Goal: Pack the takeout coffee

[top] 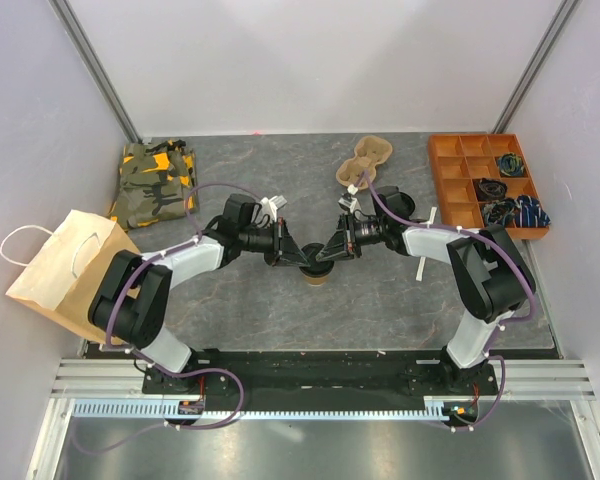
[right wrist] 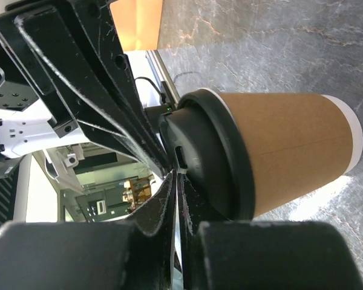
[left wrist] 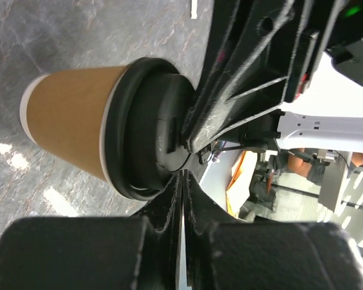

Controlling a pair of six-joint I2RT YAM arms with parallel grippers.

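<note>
The takeout coffee cup (top: 315, 276) stands upright on the grey table between the two arms, tan with a black lid. It shows in the left wrist view (left wrist: 72, 121) with its lid (left wrist: 148, 130), and in the right wrist view (right wrist: 284, 151) with its lid (right wrist: 209, 154). My left gripper (top: 298, 258) is shut and empty, its tips (left wrist: 183, 175) resting against the lid's top. My right gripper (top: 326, 256) is also shut and empty, its tips (right wrist: 176, 175) against the lid's top from the other side. The two grippers almost meet above the cup.
A large brown paper bag (top: 70, 270) with white handles lies at the left edge. A tan pulp cup carrier (top: 365, 163) sits at the back centre. An orange compartment tray (top: 485, 185) is at the back right, a camouflage cloth (top: 155, 185) at the back left.
</note>
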